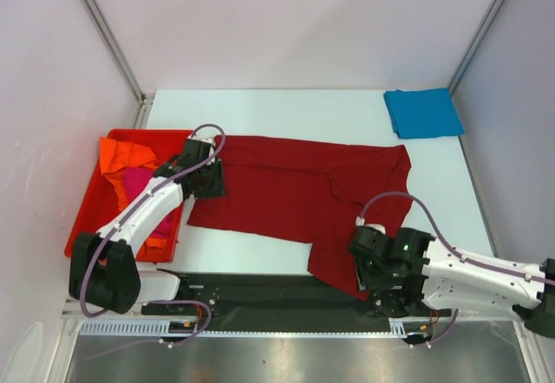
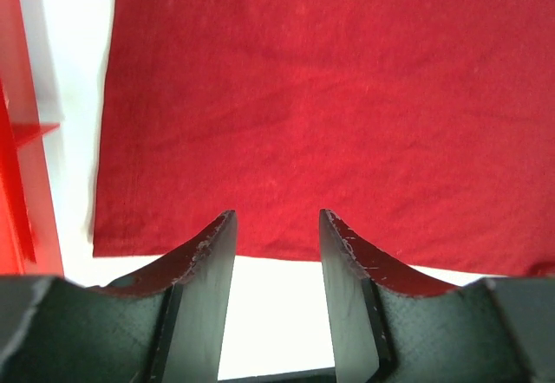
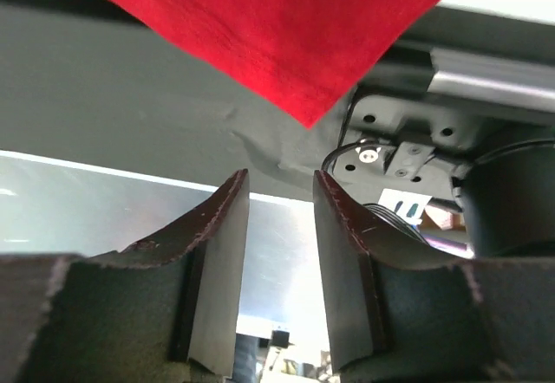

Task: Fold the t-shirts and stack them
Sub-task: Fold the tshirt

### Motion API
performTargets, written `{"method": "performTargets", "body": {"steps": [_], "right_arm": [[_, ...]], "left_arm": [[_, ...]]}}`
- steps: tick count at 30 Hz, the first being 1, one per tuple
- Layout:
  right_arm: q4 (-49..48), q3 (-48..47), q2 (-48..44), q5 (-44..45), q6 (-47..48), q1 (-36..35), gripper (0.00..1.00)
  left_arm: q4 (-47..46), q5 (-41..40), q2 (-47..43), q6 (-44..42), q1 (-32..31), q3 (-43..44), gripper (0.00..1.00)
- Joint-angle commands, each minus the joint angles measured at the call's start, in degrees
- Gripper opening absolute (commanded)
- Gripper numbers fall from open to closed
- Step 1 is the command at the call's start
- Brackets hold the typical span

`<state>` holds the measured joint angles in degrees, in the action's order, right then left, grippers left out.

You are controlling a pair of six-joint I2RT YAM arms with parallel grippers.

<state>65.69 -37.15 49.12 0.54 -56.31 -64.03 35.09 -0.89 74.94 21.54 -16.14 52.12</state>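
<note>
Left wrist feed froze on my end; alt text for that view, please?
The open left gripper hangs with its tips at the edge of the flat dark red t-shirt, which fills most of the view. White table shows below, the red bin at far left.

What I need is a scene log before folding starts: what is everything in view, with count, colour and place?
dark red t-shirt: one, dark red, spread out mid-table, a corner hanging over the near edge
blue t-shirt: one, bright blue, folded, far right corner of the table
orange t-shirt: one, orange, in the bin
magenta-pink t-shirt: one, magenta-pink, in the bin, partly hidden by the left arm
bin: one, red, left edge of the table
table: one, white
left gripper: one, black, open, at the dark red t-shirt's left edge
right gripper: one, black, open, by the hanging corner
</note>
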Motion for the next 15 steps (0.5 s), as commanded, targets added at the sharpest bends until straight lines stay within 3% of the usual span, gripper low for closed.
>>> {"method": "performTargets", "body": {"steps": [1,8,15], "right_arm": [[-1.87,3.12,0.79,1.75,-11.18,-6.71,0.4],[-11.53,8.84,3.6,3.42,-11.28,-8.48,0.36],[-13.49,9.46,7.3,5.96,-10.57,-8.48,0.36]], "left_arm": [[0.41,-0.17,-5.23,1.93,-0.64,-2.1,0.48],[2.0,-0.52,-9.89,2.98,-0.65,-6.33,0.48],[3.23,-0.7,-10.16,3.07,-0.65,-4.75,0.48]]}}
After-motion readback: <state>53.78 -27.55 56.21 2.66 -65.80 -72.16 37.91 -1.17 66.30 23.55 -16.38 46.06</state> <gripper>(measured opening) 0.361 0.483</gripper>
